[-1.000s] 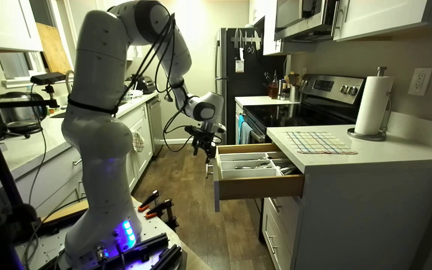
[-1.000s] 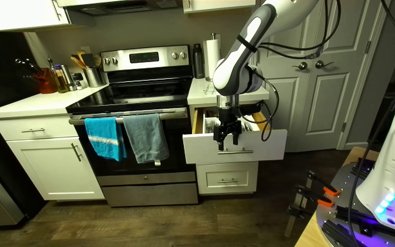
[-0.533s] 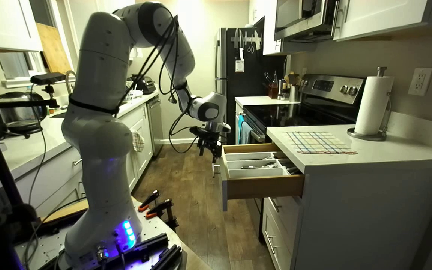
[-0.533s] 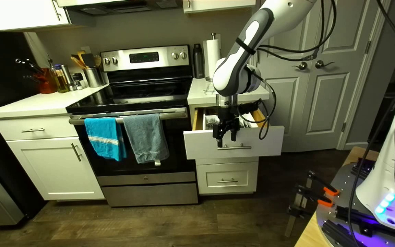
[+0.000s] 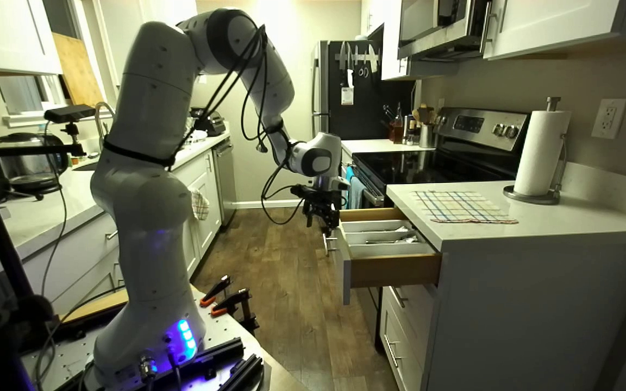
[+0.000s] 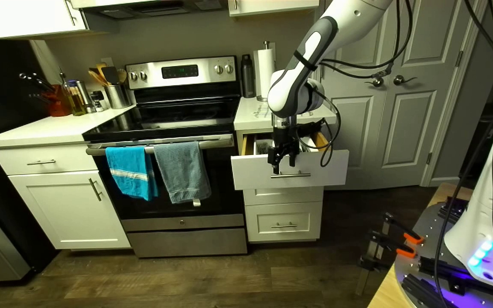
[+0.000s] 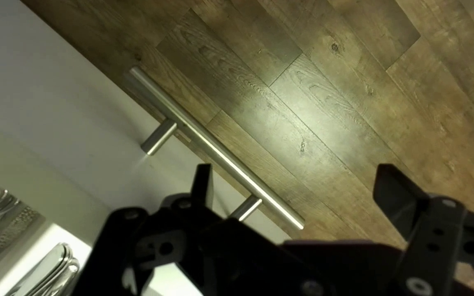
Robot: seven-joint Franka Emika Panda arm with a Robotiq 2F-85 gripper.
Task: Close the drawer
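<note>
The drawer is partly pulled out under the counter, with a white front [image 6: 246,173] and a wooden side [image 5: 394,271]. Its bar handle shows in an exterior view [image 6: 290,175] and in the wrist view [image 7: 216,148]. A white cutlery tray [image 5: 389,250] with utensils lies inside. My gripper points down at the drawer front in both exterior views [image 5: 319,222] [image 6: 284,165]. In the wrist view my gripper [image 7: 294,172] is open with nothing between its fingers. One finger overlaps the drawer front beside the handle; the other is over the floor. Whether the finger touches the front is hard to tell.
The counter [image 5: 541,217] above the drawer holds a checkered cloth [image 5: 465,206] and a paper towel roll [image 5: 541,152]. The stove [image 6: 165,115] with two hanging towels stands beside the drawer. Lower drawers [image 6: 283,221] are shut. A cable [image 6: 334,137] loops off the wrist.
The drawer has slid partway inward toward the cabinet. My gripper has moved the same way along with its front and stays open.
</note>
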